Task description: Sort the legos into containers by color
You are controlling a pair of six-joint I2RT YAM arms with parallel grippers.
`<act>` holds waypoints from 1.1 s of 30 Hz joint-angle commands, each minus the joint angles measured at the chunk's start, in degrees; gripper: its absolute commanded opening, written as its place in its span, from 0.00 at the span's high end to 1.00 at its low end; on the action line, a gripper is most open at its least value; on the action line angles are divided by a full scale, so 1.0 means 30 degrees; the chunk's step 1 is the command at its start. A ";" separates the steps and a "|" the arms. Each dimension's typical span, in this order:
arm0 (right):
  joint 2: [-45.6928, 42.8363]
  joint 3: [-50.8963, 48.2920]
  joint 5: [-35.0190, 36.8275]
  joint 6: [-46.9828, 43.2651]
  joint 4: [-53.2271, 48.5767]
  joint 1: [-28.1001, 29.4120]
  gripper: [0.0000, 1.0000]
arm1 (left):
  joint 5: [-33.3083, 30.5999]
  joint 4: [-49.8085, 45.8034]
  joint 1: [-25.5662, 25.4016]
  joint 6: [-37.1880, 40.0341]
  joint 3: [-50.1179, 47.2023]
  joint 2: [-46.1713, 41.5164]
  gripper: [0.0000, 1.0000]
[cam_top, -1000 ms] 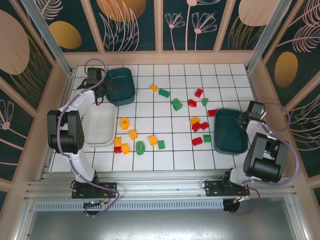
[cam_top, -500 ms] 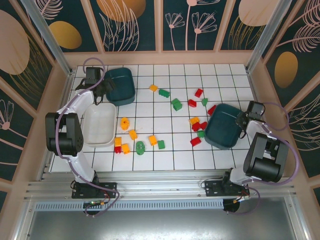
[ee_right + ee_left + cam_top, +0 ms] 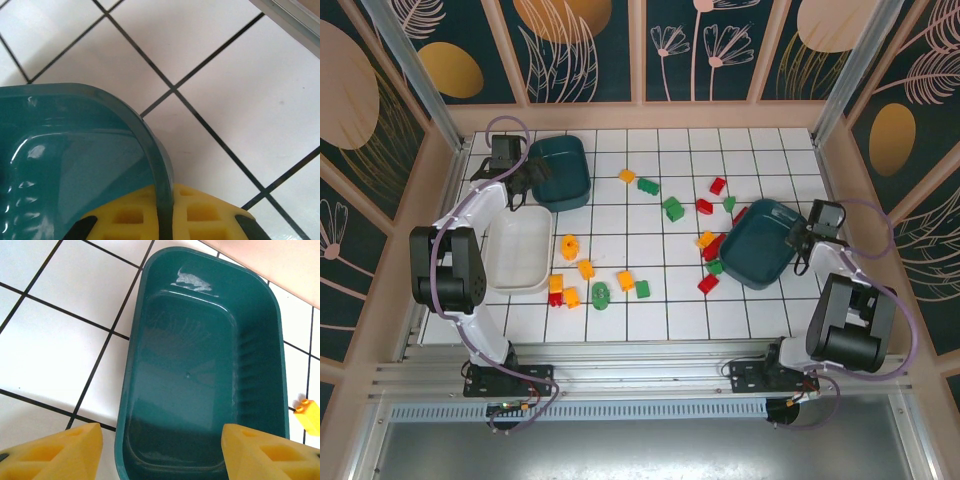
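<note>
Holding the right teal tray (image 3: 755,250) by its rim with the right pincer (image 3: 165,215), closed down on the thin wall, one yellow finger inside and one outside. Sitting skewed on the right side of the table (image 3: 770,160), with the tray's left edge just beside a few red and green legos (image 3: 708,284).

Hanging the left pincer (image 3: 160,452) spread wide and empty over the near end of the far teal tray (image 3: 200,365), at the table's far left corner. Lying bare just nearer than that, the white tray (image 3: 515,250). Lying scattered over the middle tiles, the other legos, with orange-yellow, red and green mixed and none visibly in a tray.

Judging the tray light, stiff and glossy, so probably sliding readily on the tiles and swinging about a single pinch. Gripping mid-wall likely steadier than gripping at a corner. Judging the bricks hard, light and slick, so pinching across the flat sides rather than over the studs, and low, to avoid squirting one out.
</note>
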 commanded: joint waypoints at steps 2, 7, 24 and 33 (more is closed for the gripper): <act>-0.1854 -0.0174 0.0349 0.0039 -0.0407 0.0947 1.00 | -0.0126 0.0049 0.0088 -0.0124 -0.0173 -0.0648 0.36; -0.4294 0.0256 0.0515 0.0363 -0.1066 0.1851 1.00 | 0.0143 0.0337 0.0083 -0.0253 -0.0358 -0.0702 0.37; 0.4927 0.9584 0.5713 0.2474 0.3583 0.9008 1.00 | -0.0568 0.0478 0.0080 0.0197 0.0174 0.1546 0.44; 1.3030 1.8216 0.7326 0.2478 0.1690 0.9661 1.00 | -0.1546 0.0670 0.0093 0.1155 0.0880 0.2490 0.58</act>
